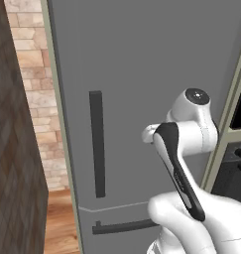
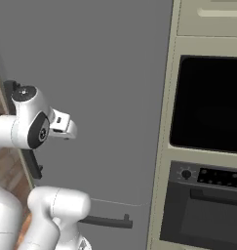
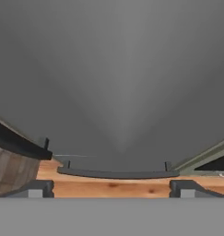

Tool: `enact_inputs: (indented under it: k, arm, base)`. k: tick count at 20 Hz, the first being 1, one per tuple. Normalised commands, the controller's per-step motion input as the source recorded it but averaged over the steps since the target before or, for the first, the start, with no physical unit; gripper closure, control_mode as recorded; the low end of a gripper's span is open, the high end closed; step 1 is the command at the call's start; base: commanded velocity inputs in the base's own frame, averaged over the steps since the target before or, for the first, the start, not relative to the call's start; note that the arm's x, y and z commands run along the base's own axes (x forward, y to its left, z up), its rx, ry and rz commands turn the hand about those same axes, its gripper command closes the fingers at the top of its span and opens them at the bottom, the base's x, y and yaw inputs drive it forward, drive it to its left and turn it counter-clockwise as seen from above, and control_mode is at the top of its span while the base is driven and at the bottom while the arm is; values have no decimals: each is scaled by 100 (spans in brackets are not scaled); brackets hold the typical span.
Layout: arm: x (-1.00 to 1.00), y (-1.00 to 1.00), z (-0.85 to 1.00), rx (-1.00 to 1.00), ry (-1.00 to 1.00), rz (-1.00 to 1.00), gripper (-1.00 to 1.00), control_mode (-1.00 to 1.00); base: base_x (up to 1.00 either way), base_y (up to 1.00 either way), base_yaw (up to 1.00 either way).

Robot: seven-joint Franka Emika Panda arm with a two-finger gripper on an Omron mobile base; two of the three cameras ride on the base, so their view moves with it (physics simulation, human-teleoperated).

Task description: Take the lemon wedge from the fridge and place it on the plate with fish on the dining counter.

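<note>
The tall grey fridge (image 1: 142, 59) stands shut right in front of me, and its door also fills much of the right base view (image 2: 100, 73) and the hand view (image 3: 122, 69). A long dark vertical bar handle (image 1: 97, 144) runs down its door. A horizontal bar handle (image 1: 122, 226) crosses the drawer front below, also seen as a handle (image 3: 118, 174) low in the hand view. My gripper (image 3: 111, 190) is open and empty, pointing down along the door toward that lower handle. The lemon wedge is hidden behind the shut door. The plate with fish and the dining counter are out of view.
A black-windowed wall oven (image 2: 207, 102) with a control panel and a second oven door (image 2: 207, 210) stands just right of the fridge. A pale brick wall (image 1: 35, 99) and a dark brick panel (image 1: 13, 163) lie to the left, above wooden floor (image 1: 60, 218).
</note>
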Motion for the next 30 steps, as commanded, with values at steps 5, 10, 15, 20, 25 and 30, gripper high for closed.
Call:
enact_inputs:
  k: [5, 10, 15, 20, 25, 30]
  arm:
    - [0, 14, -1, -1, 0, 0, -100, 100]
    - [0, 0, 0, 0, 0, 0, -100, 100]
    - [0, 0, 0, 0, 0, 0, -100, 100]
    - [0, 0, 0, 0, 0, 0, -100, 100]
    - [0, 0, 0, 0, 0, 0, -100, 100]
    - [-2, 3, 5, -1, -6, 0, -100, -100]
  base:
    - [0, 63, 0]
    - [-18, 48, -3]
    - [-99, 2, -5]
    - [-61, 15, -2]
    - [-25, 16, -1]
    - [-6, 4, 0]
